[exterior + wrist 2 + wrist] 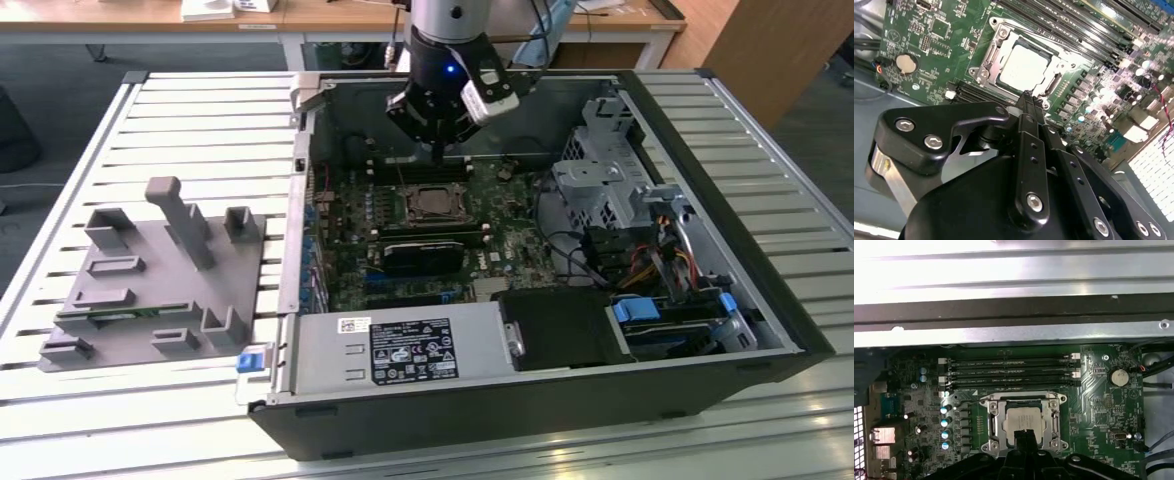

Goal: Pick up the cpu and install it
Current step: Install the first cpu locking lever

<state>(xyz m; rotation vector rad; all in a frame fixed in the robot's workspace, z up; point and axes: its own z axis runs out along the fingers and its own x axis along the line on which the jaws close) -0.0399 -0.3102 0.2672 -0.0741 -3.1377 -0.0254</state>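
The cpu [430,205] lies flat in the metal-framed socket [404,196] on the green motherboard inside the open computer case. Its silver-grey top shows in both wrist views [1024,65] [1024,420], with the socket frame [985,60] [991,422] around it. My gripper [438,152] hangs above the board just beyond the socket, toward the case's back wall. Its black fingers are pressed together, with nothing between them. In both wrist views the gripper [1026,97] [1024,434] has its closed tips overlapping the chip's near edge.
A black graphics card [420,255] sits in front of the socket. Memory slots [1009,372] run behind it. The power supply [400,350] and the drive cage [607,175] line the case. A grey fixture [154,275] stands on the slatted table at the exterior view's left.
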